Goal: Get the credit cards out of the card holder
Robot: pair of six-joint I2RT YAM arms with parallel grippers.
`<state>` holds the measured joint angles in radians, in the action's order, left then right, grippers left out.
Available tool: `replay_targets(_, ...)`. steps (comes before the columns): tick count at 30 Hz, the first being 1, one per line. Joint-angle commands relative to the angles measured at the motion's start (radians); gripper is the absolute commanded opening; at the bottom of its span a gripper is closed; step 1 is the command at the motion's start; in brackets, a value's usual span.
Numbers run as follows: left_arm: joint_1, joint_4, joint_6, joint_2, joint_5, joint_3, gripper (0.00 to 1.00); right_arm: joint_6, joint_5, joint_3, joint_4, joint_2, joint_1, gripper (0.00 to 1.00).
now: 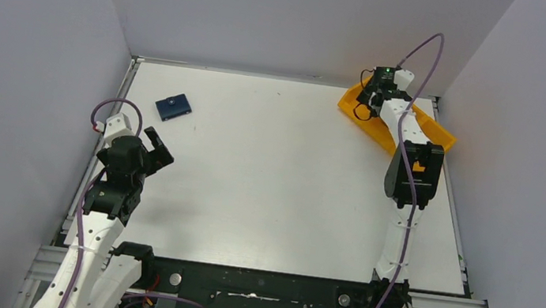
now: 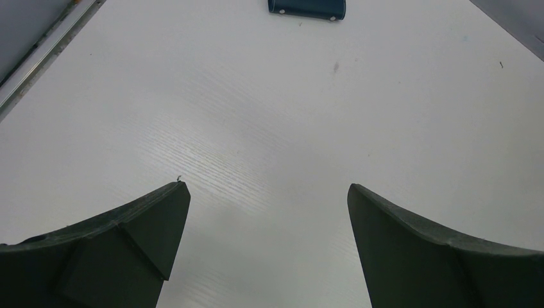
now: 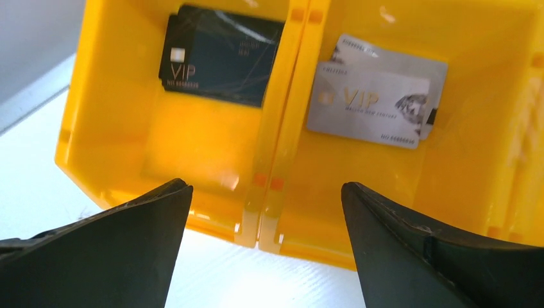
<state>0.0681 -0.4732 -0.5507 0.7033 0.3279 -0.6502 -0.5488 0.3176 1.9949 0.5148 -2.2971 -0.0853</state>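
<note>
The card holder (image 1: 173, 107) is a small dark navy wallet lying folded shut on the white table at the far left; its near edge shows in the left wrist view (image 2: 306, 8). My left gripper (image 1: 159, 147) (image 2: 266, 189) hovers open and empty well short of the holder. My right gripper (image 1: 366, 100) (image 3: 266, 192) hangs open and empty over the near wall of the orange tray (image 1: 438, 133) (image 3: 70, 135). Credit cards lie inside the tray: overlapping dark cards (image 3: 221, 54) in one compartment, and two overlapping silver-grey cards (image 3: 369, 102) in the neighbouring one.
The tray stands at the table's far right corner, against the right wall. A divider (image 3: 282, 122) splits the two compartments in view. Grey walls close the table on three sides, and a metal rail (image 2: 38, 61) runs along the left edge.
</note>
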Motion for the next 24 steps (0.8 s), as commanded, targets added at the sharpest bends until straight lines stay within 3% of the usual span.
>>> replay_targets(1,-0.008,0.062,-0.009,-0.007,-0.01,-0.011,0.97,-0.033,0.036,0.063,-0.033,-0.026,0.03,0.9)
replay_targets(12,-0.012,0.062,-0.009,-0.005,-0.012,-0.011,0.97,-0.045,0.021,-0.054,-0.03,-0.016,-0.017,0.79)
replay_targets(24,-0.012,0.062,-0.01,-0.019,-0.012,-0.011,0.97,-0.093,0.064,-0.24,-0.064,0.103,-0.203,0.74)
